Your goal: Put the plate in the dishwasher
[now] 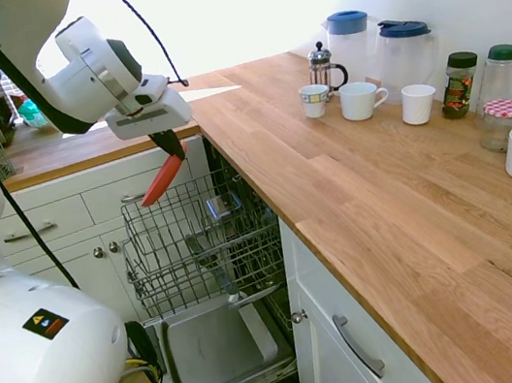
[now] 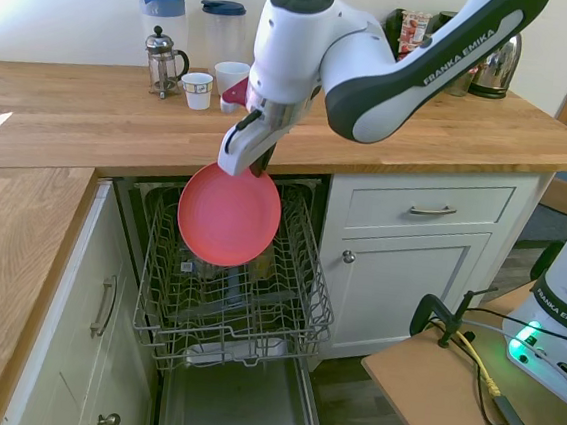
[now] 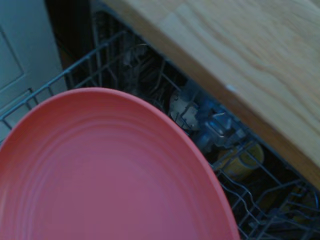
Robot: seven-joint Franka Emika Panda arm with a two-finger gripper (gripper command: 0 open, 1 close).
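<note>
The round coral-pink plastic plate [image 3: 100,175] hangs pinched by its rim in my hand [image 2: 251,161], above the grey wire dishwasher rack [image 2: 294,314]. A slanted descent could jam it against the wires.

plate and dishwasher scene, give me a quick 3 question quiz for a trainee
1. True or false: the plate is already resting in the rack.
2. Multiple choice: what holds the plate? A) the worktop B) the gripper, clamped on its top edge C) the dishwasher door
3. Short answer: how is the plate oriented, and where does it hang?

Key
1. False. It hangs above the pulled-out upper rack of the dishwasher and has not been let go.
2. B.
3. Tilted, about halfway between flat and upright, over the back part of the rack near the worktop. The first exterior view shows it edge-on as a thin tilted strip.
</note>
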